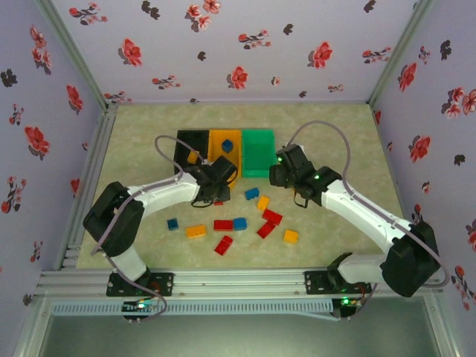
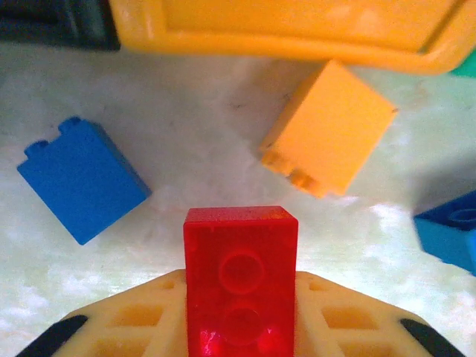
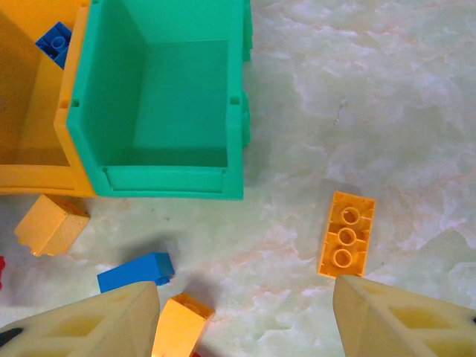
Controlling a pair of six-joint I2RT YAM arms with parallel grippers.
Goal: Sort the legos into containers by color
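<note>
1. Near edge: an aluminium rail (image 1: 238, 281) spans the front and carries both arm bases.
2. Worktop (image 1: 141, 249): pale cream-green with a marbled pattern, matt and flat. A metal frame runs along its left side.
3. Legos (image 1: 239, 223) lie loose mid-worktop between the two arms. They are red, blue and orange, scattered, some just beside each other.
4. Left fingers (image 2: 141, 320): together, clamped on a red brick (image 2: 240, 275) whose underside faces the wrist camera. Beyond it on the worktop are a blue brick (image 2: 82, 190) and an orange brick (image 2: 327, 130), well apart.
5. Right fingers (image 3: 401, 320): apart, bare worktop between them, near the green bin's front right corner.
6. Bins (image 1: 224, 132) stand in a row behind the legos, side by side: black bin (image 1: 186, 141) left, orange bin (image 1: 216, 152) middle, green bin (image 1: 259, 152) right. A second blue brick (image 1: 227, 146) lies inside the orange bin.
7. Room: three walls (image 1: 223, 44) of lilac material printed with red and black flowers enclose the worktop, with metal posts at the far corners.
</note>
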